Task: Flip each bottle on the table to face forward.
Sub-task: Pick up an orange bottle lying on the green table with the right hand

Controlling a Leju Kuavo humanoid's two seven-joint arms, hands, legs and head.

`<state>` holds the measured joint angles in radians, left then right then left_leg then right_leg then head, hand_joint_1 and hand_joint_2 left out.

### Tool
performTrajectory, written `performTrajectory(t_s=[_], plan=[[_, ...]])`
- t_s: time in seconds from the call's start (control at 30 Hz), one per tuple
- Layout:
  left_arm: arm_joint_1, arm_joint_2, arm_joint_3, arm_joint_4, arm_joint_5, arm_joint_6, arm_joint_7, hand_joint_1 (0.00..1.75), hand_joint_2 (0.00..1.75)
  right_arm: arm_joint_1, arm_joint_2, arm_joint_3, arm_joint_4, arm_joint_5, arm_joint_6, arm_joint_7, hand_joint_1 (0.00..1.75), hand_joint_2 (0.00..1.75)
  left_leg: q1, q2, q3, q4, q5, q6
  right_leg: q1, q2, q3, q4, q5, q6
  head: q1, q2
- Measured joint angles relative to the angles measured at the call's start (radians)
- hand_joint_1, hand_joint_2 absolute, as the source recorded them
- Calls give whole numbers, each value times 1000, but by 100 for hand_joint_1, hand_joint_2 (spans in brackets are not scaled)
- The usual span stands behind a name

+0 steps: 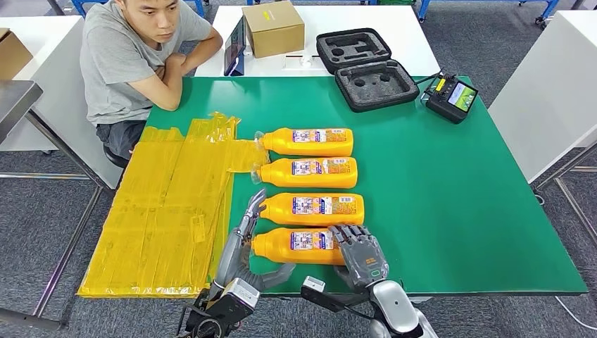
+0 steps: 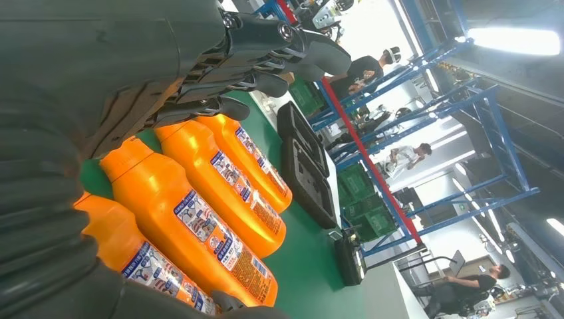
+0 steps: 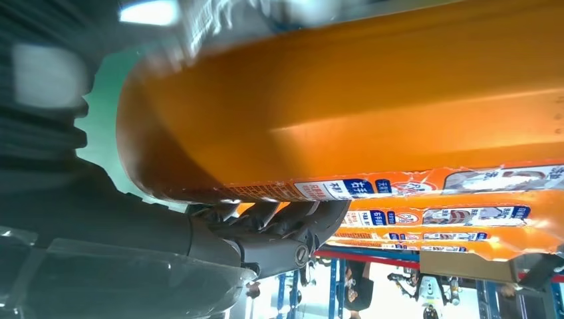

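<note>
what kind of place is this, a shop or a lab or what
Probably a robot test lab or workshop: a green work table, an open foam-lined equipment case, a handheld controller, and blue metal racks behind.

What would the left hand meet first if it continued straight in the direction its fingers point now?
Probably the neck of the third bottle. The left hand lies by the nearest bottle, its fingers pointing away from the robot and ending close to that neck. Whether they already touch it is unclear.
</note>
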<state>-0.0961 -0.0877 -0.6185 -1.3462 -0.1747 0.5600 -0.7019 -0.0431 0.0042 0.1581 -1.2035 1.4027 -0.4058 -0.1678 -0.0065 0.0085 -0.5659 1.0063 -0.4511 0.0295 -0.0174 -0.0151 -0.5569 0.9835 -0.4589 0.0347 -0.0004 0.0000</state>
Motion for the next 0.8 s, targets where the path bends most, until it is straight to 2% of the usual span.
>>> performTrajectory(t_s=[0.17, 0.4, 0.57, 0.8], plan=[[-4, 0, -4, 0, -3, -9, 0, 0, 175, 3, 0, -2, -2, -29, 5, -19, 175, 175, 0, 0, 0, 0, 0, 0, 0, 0, 0, 0, 0, 0, 0, 0], [-16, -3, -5, 0, -5, -25, 0, 0, 175, 19, 1, -23, -16, -370, 121, -223, 175, 175, 0, 0, 0, 0, 0, 0, 0, 0, 0, 0, 0, 0, 0, 0], [-19, -3, -6, 0, -1, -28, 0, 0, 175, 26, 3, -35, -23, -444, 158, -266, 175, 175, 0, 0, 0, 0, 0, 0, 0, 0, 0, 0, 0, 0, 0, 0], [-22, -3, -11, -11, 16, 8, 0, 0, 175, 47, 6, -50, -44, -653, 285, -371, 175, 175, 0, 0, 0, 0, 0, 0, 0, 0, 0, 0, 0, 0, 0, 0]])
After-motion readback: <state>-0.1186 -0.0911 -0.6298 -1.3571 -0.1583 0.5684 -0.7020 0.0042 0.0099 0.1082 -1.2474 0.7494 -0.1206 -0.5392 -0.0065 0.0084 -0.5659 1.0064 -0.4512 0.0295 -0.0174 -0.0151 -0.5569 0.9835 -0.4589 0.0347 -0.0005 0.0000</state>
